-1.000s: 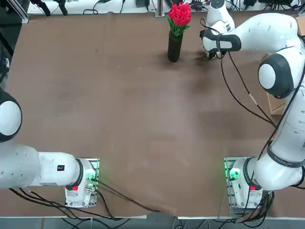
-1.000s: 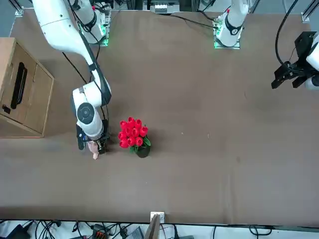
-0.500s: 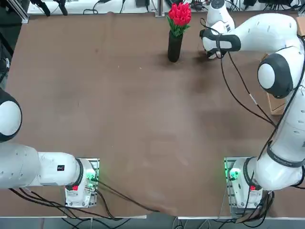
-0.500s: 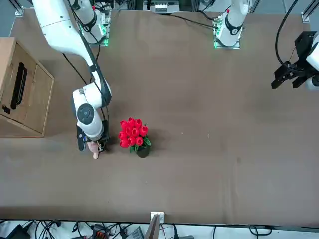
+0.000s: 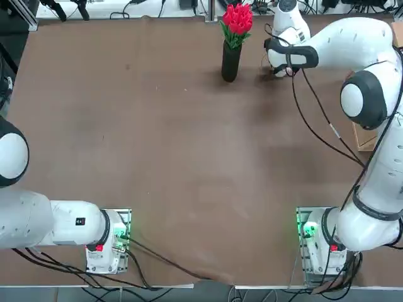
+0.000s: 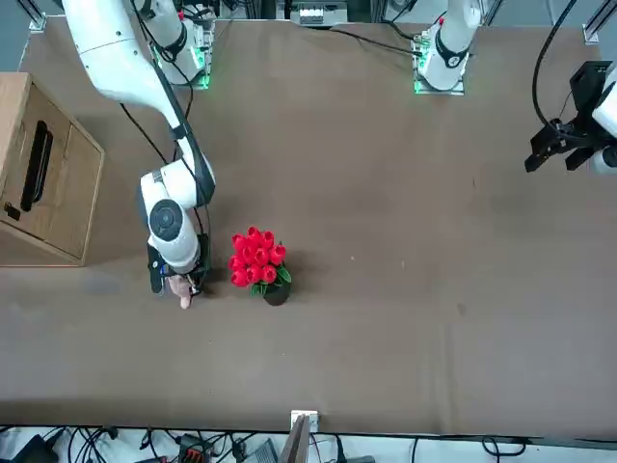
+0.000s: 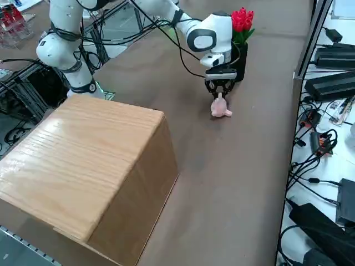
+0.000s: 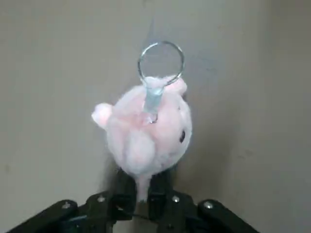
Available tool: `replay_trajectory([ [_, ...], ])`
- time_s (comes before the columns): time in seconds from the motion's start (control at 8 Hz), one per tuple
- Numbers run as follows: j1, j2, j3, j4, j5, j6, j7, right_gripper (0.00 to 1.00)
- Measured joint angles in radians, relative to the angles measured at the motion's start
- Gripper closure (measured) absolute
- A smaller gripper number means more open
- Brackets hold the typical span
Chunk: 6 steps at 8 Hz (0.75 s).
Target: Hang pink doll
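pink doll: small lumpy pale pink plush (image 8: 146,136), sitting at the far end of the table from the arm bases, just beside the black vase on the robot's right side. From the side camera (image 7: 220,108) it looks like it's resting on or barely above the tabletop, can't really tell which. In the front view only a pink bit of it (image 6: 182,295) pokes out under the gripper.

ring on the doll: a silver metal loop (image 8: 161,61) on a short clear tab comes off the top of the plush, on the end away from the fingers.

right gripper: right on top of the doll (image 7: 219,92), pointing down. The wrist cam shows the two black fingers (image 8: 125,190) pressed in on a thin pink nub at the doll's lower end, so it's pinching the doll by that little piece. From overhead the gripper (image 5: 281,69) is mostly hidden under the white wrist.

black vase: tall, narrow, upright (image 5: 230,61), close to the gripper but apart from it.

red tulip bouquet: bunch of red tulips (image 5: 237,19) with green leaves standing in the vase, also clear from the front (image 6: 256,258).

wooden box: big light wood box (image 7: 83,166) at the robot's right edge of the table, well apart from the doll. The front view shows a dark handle slot on its face (image 6: 39,166).

table: brown surface (image 5: 157,138), bare in the middle.
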Motion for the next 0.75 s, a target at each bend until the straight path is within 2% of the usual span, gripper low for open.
replay_trajectory([
  [0.25, 0.0, 0.0, 0.0, 0.0, -0.001, 0.0, 0.001, 0.96],
  [0.5, 0.0, 0.0, 0.0, 0.004, -0.002, -0.017, 0.002, 0.96],
  [0.75, 0.0, -0.013, -0.014, 0.021, -0.003, -0.115, 0.039, 0.96],
])
